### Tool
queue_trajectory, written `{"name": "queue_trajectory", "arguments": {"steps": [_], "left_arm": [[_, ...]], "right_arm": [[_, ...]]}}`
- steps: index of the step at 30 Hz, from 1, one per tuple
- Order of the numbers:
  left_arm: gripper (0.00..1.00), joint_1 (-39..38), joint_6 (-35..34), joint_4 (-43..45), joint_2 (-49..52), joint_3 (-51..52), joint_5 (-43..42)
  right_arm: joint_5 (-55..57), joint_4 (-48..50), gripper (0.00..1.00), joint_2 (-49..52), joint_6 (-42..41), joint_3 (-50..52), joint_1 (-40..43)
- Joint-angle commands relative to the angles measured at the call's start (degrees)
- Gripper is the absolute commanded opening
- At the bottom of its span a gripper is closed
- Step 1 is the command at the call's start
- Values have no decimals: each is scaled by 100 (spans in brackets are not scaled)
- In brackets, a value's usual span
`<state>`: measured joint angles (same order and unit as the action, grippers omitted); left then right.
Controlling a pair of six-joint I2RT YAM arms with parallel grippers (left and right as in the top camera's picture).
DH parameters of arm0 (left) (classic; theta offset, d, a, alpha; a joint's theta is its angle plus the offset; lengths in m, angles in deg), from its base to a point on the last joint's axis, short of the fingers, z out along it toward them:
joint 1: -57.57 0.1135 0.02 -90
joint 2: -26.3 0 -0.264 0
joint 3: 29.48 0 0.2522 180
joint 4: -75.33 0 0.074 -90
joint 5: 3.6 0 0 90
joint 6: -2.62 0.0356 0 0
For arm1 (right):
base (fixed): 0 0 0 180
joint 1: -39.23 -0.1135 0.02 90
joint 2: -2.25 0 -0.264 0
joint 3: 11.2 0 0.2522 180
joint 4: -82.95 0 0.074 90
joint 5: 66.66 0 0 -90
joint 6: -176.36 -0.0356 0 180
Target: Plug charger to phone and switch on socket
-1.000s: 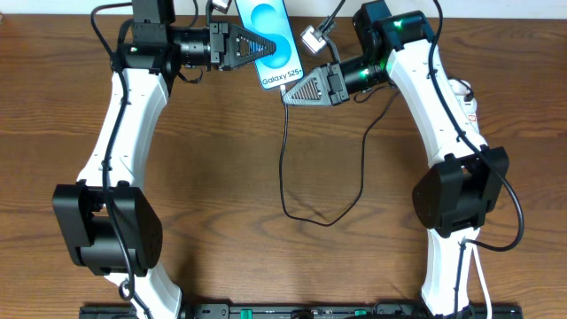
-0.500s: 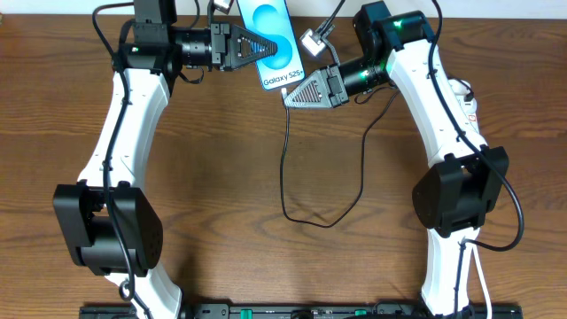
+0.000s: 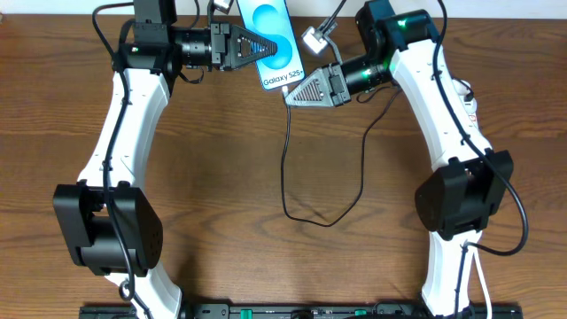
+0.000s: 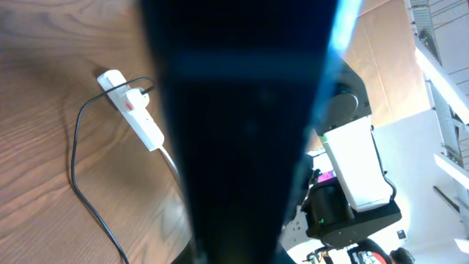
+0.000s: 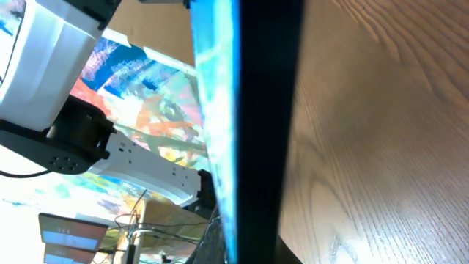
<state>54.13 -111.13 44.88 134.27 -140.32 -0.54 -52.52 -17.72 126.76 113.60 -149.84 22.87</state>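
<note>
The phone, with a bright blue screen, is held up over the far edge of the table, and my left gripper is shut on its left side. In the left wrist view its dark back fills the middle. My right gripper is shut at the phone's lower end, where the charger cable begins; the connector tip is visible. The right wrist view shows the phone edge-on. The white socket with red markings lies on the table, and in the overhead view it is mostly hidden behind my right arm.
The black cable loops over the middle of the wooden table and runs back toward the socket. My right wrist camera is just right of the phone. Both arm bases stand near the front corners.
</note>
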Motion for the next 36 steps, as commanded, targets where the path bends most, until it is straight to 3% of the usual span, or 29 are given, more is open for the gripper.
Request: {"name": "queue_trajectory", "arguments": {"steps": [1, 36], "left_arm": [[7, -11, 122, 9, -107, -83, -238], [7, -11, 284, 11, -107, -83, -240]], "right_arm": [[-160, -55, 1, -227, 7, -74, 28], [-175, 15, 1, -227, 22, -74, 52]]}}
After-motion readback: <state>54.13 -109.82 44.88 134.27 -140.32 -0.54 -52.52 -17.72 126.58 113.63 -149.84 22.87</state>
